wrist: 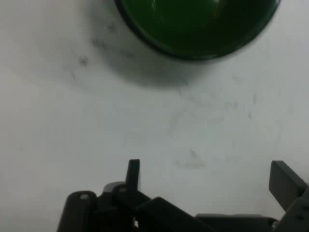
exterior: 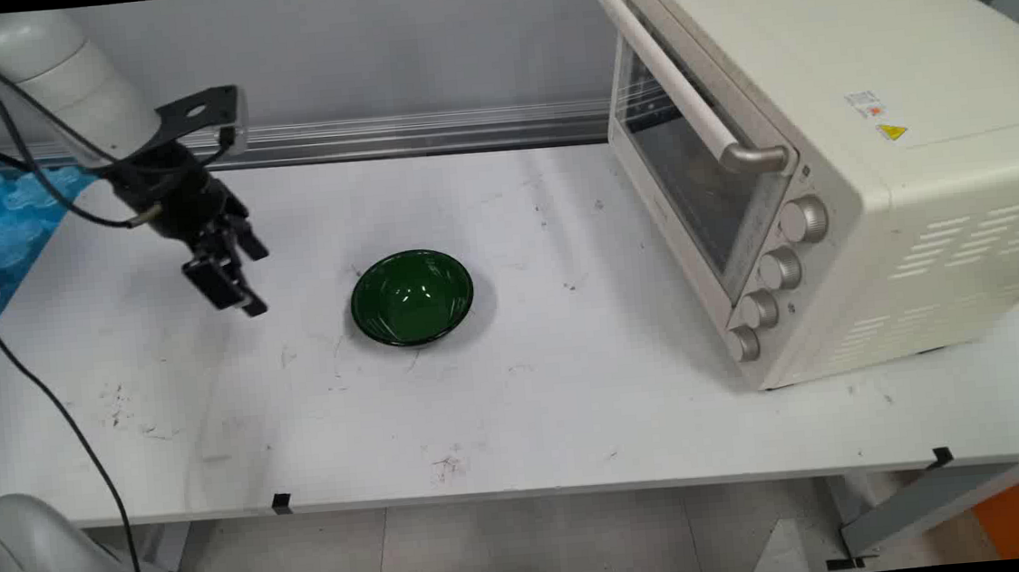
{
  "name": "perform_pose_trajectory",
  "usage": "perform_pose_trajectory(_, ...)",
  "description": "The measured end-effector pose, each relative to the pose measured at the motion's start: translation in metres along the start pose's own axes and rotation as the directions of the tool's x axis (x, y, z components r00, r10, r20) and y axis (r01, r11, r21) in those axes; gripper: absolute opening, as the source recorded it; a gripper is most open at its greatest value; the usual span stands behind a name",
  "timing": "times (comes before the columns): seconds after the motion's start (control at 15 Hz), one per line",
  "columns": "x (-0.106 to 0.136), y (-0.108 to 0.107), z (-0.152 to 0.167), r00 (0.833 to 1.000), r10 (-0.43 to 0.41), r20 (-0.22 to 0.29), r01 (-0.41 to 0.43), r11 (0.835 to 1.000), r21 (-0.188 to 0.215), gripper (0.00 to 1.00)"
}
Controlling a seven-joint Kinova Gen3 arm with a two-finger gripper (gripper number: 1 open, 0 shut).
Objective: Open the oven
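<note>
A dark green bowl (exterior: 412, 296) sits empty on the white table (exterior: 572, 390), near its middle. My black gripper (exterior: 235, 283) hangs above the table to the bowl's left, apart from it, tilted down towards the bowl. Its fingers are spread wide with nothing between them. In the hand view the bowl (wrist: 198, 26) fills the top edge, and the gripper (wrist: 207, 176) shows one fingertip on the left (wrist: 133, 170) and one on the right (wrist: 286, 182), with bare scuffed table between them.
A cream toaster oven (exterior: 826, 152) stands on the table's right side, door shut, its handle (exterior: 685, 90) and knobs (exterior: 781, 269) facing left. Black cables hang at the left. Blue sheeting (exterior: 5, 226) lies past the table's left edge.
</note>
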Motion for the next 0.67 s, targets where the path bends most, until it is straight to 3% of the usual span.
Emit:
perform_pose_trajectory(0.27,0.028,-0.010,0.001,0.998,0.037,-0.059,-0.036,0.999,0.019,1.00)
perform_pose_trajectory(0.67,0.106,-0.031,-0.001,0.977,0.125,-0.170,-0.117,0.992,0.054,1.00)
